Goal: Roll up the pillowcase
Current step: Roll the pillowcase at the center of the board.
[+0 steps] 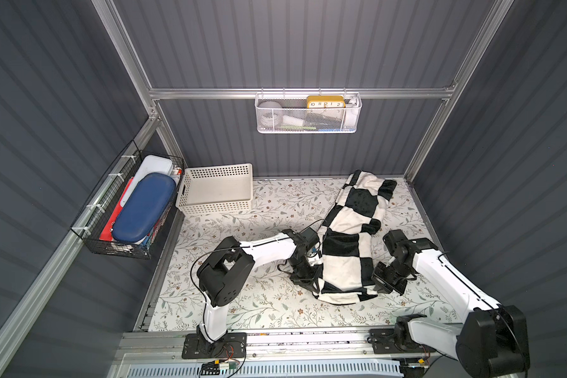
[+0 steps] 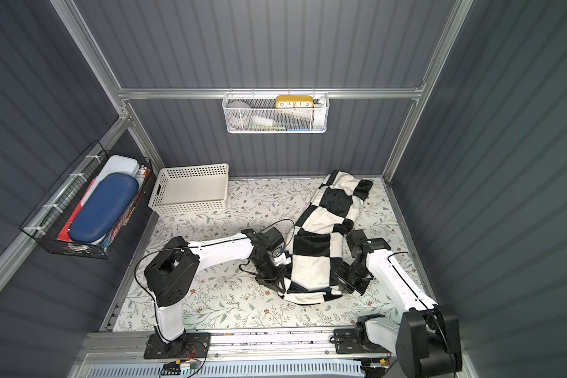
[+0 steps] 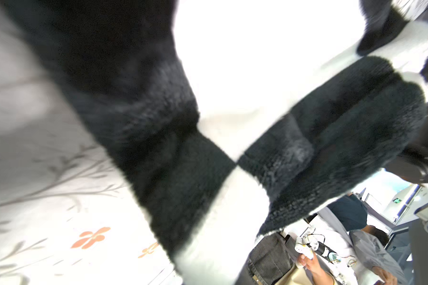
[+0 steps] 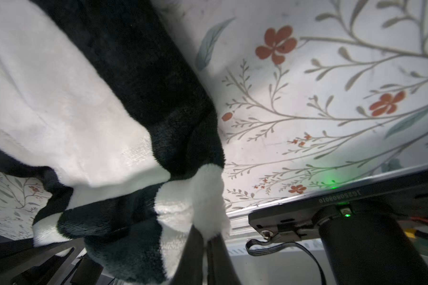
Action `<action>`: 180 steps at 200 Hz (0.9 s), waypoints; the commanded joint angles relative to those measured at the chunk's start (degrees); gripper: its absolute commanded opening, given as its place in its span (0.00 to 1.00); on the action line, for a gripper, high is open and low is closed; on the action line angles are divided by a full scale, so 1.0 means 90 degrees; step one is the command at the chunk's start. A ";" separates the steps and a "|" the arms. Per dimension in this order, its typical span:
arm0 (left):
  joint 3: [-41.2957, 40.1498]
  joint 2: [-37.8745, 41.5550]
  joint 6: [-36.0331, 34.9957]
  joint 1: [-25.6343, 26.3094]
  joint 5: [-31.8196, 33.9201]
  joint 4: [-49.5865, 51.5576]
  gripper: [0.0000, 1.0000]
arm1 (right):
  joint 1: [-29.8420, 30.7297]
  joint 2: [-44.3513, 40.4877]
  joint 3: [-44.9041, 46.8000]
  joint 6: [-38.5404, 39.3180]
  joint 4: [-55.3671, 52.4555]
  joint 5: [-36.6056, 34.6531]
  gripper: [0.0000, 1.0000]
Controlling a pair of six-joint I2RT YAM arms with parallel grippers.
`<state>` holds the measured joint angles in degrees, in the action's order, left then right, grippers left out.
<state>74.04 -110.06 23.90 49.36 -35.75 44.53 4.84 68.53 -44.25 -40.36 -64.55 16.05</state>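
Observation:
The pillowcase point(image 1: 351, 239) point(image 2: 318, 248), plush with big black and white squares, lies as a long bunched strip from the back right corner towards the front, in both top views. My left gripper point(image 1: 314, 288) point(image 2: 280, 288) sits shut at its near left corner. In the left wrist view the pillowcase point(image 3: 158, 153) fills the picture and hides the fingers. My right gripper point(image 1: 375, 285) point(image 2: 339, 284) is at the near right corner. In the right wrist view the gripper point(image 4: 206, 243) is shut on a white tuft of the pillowcase point(image 4: 84, 118), whose near edge hangs lifted off the cover.
A floral table cover point(image 1: 243, 294) spans the table. A white perforated basket point(image 1: 216, 189) stands at the back left. A black wire basket point(image 1: 125, 212) with a blue case hangs on the left wall. A white mesh basket point(image 1: 308, 114) hangs on the back rail.

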 commanded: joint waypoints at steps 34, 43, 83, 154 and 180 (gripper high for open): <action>0.0585 0.0035 -0.0220 -0.0449 0.0011 0.0451 0.00 | -0.0245 0.0758 -0.0403 0.0155 0.0340 0.0281 0.00; 0.0620 -0.0035 -0.0258 -0.0450 -0.0052 0.0452 0.00 | -0.0245 0.0851 -0.0486 0.0187 0.0399 0.0250 0.00; 0.0765 -0.0280 -0.0325 -0.0465 -0.0110 0.0424 0.00 | -0.0294 0.1196 -0.0727 0.0225 0.0571 0.0129 0.00; 0.0910 -0.0684 -0.0309 -0.0808 0.0075 -0.0036 0.00 | -0.0606 0.1623 -0.0523 0.0373 0.1039 -0.0046 0.00; 0.1089 -0.0833 -0.0326 -0.0837 0.0067 -0.0100 0.23 | -0.0616 0.1825 -0.0542 0.0310 0.1262 0.0118 0.00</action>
<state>81.62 -115.96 22.13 42.39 -35.92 44.34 -0.32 83.57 -49.71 -37.80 -55.27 17.78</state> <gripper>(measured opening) 0.093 0.068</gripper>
